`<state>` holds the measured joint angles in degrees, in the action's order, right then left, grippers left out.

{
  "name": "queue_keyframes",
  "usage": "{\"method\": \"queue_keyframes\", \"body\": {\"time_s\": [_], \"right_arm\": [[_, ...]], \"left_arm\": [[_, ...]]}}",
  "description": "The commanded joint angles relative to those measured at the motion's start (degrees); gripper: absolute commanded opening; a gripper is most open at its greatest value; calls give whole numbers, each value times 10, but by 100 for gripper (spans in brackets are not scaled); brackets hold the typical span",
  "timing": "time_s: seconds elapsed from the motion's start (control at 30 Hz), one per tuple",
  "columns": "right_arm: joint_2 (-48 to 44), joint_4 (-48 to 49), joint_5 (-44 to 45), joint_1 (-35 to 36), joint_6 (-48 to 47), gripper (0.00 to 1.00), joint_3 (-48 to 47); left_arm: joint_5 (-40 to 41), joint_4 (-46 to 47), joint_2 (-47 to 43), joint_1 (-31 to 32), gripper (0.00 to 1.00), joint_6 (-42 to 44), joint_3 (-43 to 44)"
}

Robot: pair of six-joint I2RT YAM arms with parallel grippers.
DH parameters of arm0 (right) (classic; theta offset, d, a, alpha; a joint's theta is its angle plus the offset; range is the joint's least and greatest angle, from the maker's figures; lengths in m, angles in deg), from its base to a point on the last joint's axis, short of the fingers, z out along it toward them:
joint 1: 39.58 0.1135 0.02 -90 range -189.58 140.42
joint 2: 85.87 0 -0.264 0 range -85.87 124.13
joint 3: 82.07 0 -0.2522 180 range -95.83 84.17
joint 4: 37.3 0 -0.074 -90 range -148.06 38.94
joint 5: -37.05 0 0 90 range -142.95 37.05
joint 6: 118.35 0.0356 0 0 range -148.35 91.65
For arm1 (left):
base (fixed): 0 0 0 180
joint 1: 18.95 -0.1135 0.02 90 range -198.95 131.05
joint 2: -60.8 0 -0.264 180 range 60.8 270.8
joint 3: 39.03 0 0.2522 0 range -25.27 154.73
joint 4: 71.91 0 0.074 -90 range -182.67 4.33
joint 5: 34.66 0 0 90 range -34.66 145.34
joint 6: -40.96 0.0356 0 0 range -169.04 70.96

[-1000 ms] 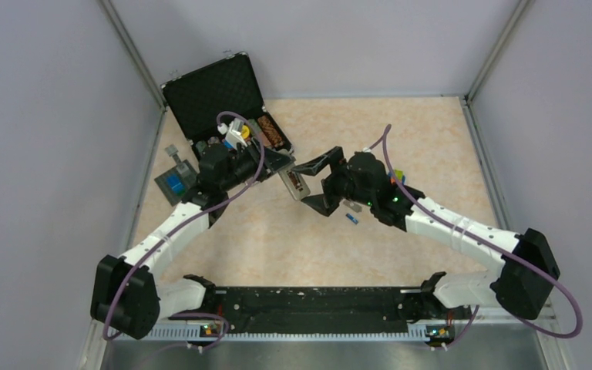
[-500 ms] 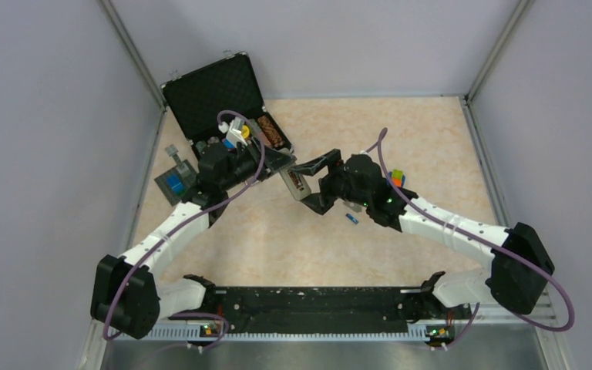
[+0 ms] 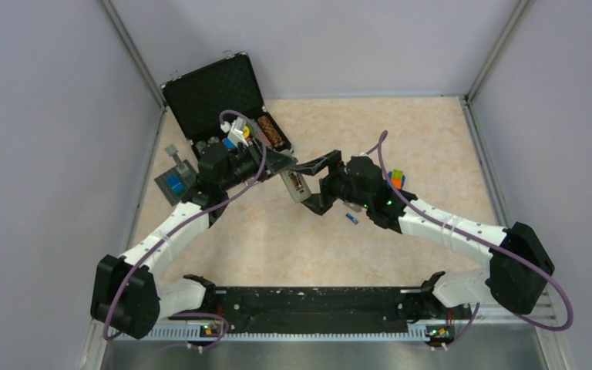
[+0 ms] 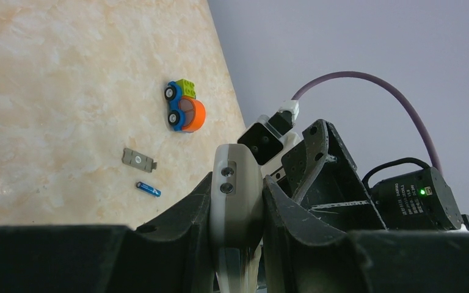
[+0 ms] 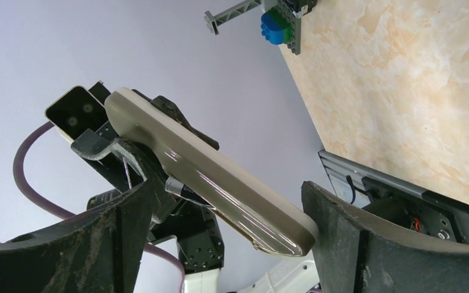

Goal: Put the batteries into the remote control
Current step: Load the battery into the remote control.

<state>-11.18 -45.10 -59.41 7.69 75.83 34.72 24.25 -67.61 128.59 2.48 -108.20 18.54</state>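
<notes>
My left gripper [image 3: 279,166] is shut on the white remote control [image 3: 294,185] and holds it above the table, back side up. In the left wrist view the remote [image 4: 237,183] stands edge-on between my left gripper [image 4: 237,210] jaws. My right gripper [image 3: 314,185] is open, its jaws either side of the remote's free end [image 5: 220,174], not touching it. A dark grey battery [image 5: 180,188] with a silver end lies against the remote's back. The blue battery [image 3: 350,218] lies on the table, also in the left wrist view [image 4: 148,189].
A grey battery cover [image 4: 138,160] lies by the blue battery. An orange-green-blue block toy [image 3: 395,179] sits right of my right wrist. An open black case [image 3: 214,91] with parts and a grey plate with a blue block [image 3: 174,183] are at the back left.
My right arm has shifted a little left, bringing its open jaws closer around the remote's end. The left arm and the blue battery have stayed put.
</notes>
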Motion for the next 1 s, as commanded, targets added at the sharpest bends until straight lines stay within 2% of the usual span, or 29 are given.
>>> {"method": "queue_keyframes", "body": {"time_s": [0.0,0.13,0.33,0.5,0.83,0.97], "right_arm": [[2,31,-11,-7,11,84,1],[-2,33,-9,-7,13,73,6],[-3,38,-13,-8,17,61,11],[-8,42,-12,-7,20,55,21],[-9,77,-17,-7,13,44,39],[-9,97,-21,-8,25,34,49]], "left_arm": [[-17,41,-9,1,0,15,6],[-12,39,-11,0,0,14,7],[-10,35,-15,0,0,16,7],[-2,20,-17,1,0,15,10],[19,-73,-14,0,0,-2,57],[21,-98,-8,-1,0,-20,73]]}}
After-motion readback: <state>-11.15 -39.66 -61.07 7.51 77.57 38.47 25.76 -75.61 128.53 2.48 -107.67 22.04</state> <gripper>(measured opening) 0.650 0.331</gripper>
